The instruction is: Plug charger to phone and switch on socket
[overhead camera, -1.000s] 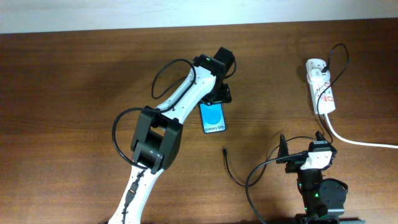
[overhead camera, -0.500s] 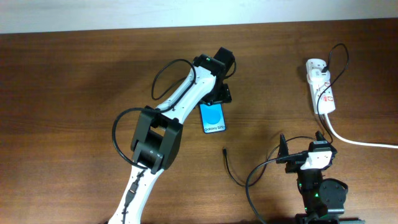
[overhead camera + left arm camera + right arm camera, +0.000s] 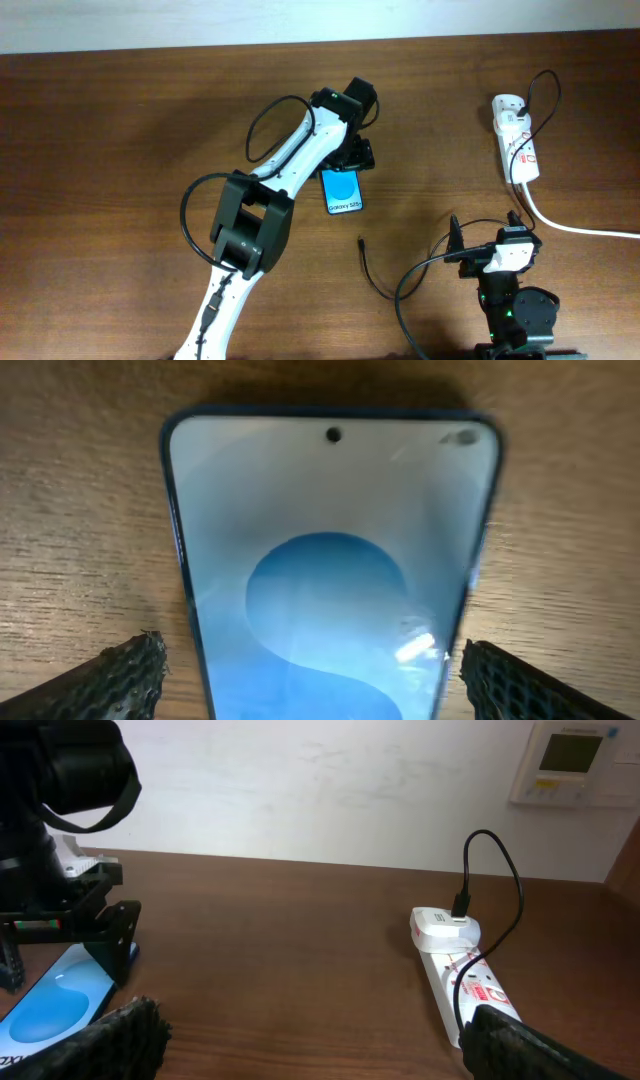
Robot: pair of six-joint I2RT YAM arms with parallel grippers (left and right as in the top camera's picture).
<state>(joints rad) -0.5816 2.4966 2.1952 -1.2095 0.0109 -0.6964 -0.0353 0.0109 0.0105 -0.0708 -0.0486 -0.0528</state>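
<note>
The phone [image 3: 343,190] lies screen up directly beneath the left gripper [image 3: 320,672], one end between its spread, empty fingers. The left gripper has only shifted slightly back in the last second, so plugging in looks not yet begun. The left arm reaches far forward, wrist tipped down. The charger [image 3: 372,272] tip lies untouched ahead-left of the right gripper [image 3: 325,1042], which is wide open and held roughly level above the table. The socket [image 3: 516,140] sits ahead to its right.

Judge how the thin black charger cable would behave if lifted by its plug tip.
Probably floppy: the cable lies in a loose curve on the table, so the rest would likely droop and trail. It looks thin, so likely light. The small plug tip may twist in the jaws, being little to hold.
</note>
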